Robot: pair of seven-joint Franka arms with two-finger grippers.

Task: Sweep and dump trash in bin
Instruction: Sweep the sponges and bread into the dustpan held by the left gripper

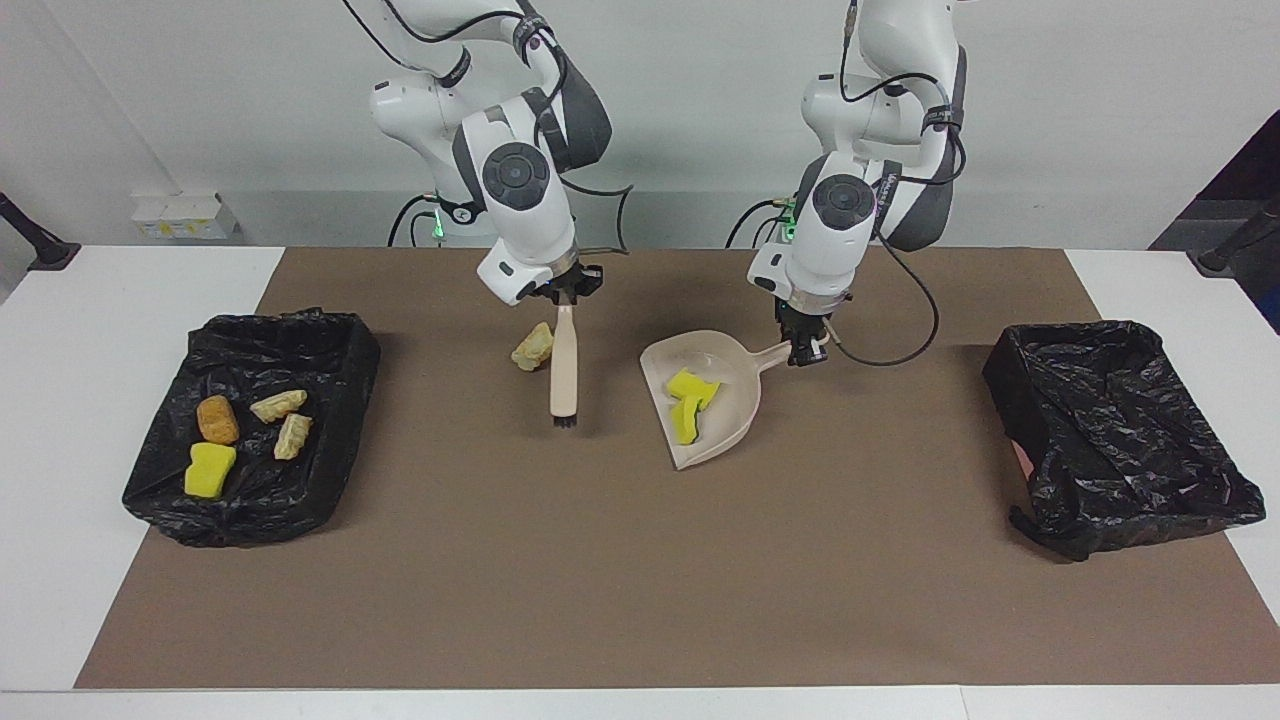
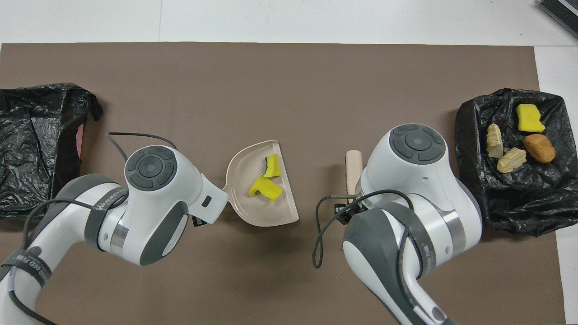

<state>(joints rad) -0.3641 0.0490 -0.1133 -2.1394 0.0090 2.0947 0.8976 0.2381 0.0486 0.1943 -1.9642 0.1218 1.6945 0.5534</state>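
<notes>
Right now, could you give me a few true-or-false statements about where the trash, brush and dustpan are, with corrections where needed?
1. Two yellow sponge chunks lie in the beige dustpan. True.
2. The right gripper holds the dustpan's handle. False: it is shut on the beige brush; the left gripper is shut on the dustpan's handle.
3. One tan bread lump lies on the brown mat, beside the brush. True.
4. The bin at the left arm's end holds four pieces. False: no trash shows in it; the four pieces lie in the bin at the right arm's end.
5. The brush bristles rest inside the dustpan. False: they are over the mat, apart from the pan.
</notes>
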